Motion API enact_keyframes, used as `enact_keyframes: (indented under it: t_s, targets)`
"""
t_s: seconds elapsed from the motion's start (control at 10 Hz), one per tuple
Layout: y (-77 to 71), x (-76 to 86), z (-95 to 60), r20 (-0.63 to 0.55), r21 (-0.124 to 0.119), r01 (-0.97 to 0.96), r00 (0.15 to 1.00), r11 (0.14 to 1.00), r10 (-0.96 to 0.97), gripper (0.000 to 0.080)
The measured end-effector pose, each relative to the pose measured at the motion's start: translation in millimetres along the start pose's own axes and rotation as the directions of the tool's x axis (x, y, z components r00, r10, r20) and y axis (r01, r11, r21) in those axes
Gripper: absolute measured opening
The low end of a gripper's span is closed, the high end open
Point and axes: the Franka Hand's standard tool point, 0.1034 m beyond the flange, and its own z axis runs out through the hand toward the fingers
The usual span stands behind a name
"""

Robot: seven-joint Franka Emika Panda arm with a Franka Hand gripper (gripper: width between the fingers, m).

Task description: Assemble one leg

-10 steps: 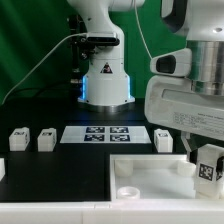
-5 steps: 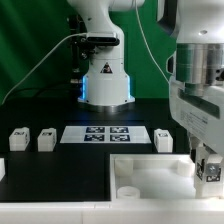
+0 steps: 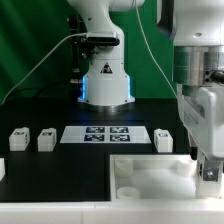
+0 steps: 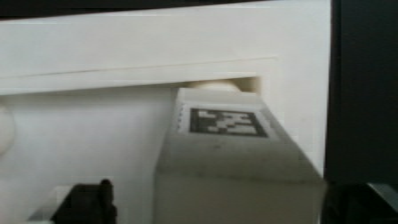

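My gripper (image 3: 207, 160) is open around a leg (image 3: 210, 170), a small white square post with a black-and-white tag. The leg is at the corner of the white panel (image 3: 150, 172) at the exterior view's right. In the wrist view the leg (image 4: 228, 125) runs from between my dark fingers (image 4: 89, 203) to the panel's corner (image 4: 125, 55). Its far end sits by the corner's inner walls, and whether it touches is unclear. My gripper (image 4: 231, 208) is open around the leg's near end.
Three more legs (image 3: 18, 139) (image 3: 46, 139) (image 3: 165, 139) stand in a row beside the marker board (image 3: 103, 133). Another white part (image 3: 2, 168) shows at the exterior view's left edge. The arm's base (image 3: 105, 85) stands behind them.
The wrist has turned nearly on the spot. The leg stays at the panel's right corner.
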Motion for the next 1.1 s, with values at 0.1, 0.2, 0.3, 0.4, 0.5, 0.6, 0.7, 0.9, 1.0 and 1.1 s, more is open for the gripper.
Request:
enact_keyframes:
  t_s: [0.1,0.2,0.3,0.4,0.5,0.6,0.7,0.9,1.0,1.1]
  targets:
    - [0.9,-2.6,1.1,-0.002,-0.002,0.138,0.990,0.990,-0.138,0.0633]
    - [1.4,-9.0,0.5,-0.005,-0.009,0.312,0.950,0.950,-0.312,0.0633]
    - [1.1,-11.6,-0.2,-0.007,-0.011,0.441,0.897,0.897,-0.442,0.0647]
    - [0.8,-9.1,0.2,-0.008,-0.011,0.504,0.864,0.864,-0.504,0.0649]
    - [0.6,-8.3,0.2,-0.009,-0.013,0.584,0.812,0.812,-0.584,0.0649]
    - [0.4,-7.8,0.2,-0.008,-0.014,0.670,0.742,0.742,-0.671,0.0649]
    - [0.2,-7.1,0.2,-0.007,-0.015,0.742,0.671,0.671,-0.742,0.0649]
    - [-3.1,-5.0,-2.5,-0.023,-0.060,0.945,0.322,0.322,-0.947,0.0649]
    - [-4.8,-6.6,-3.6,-0.028,-0.084,0.979,0.182,0.184,-0.983,0.0649]
    - [-4.8,-6.9,-3.6,-0.029,-0.080,0.975,0.207,0.209,-0.978,0.0649]
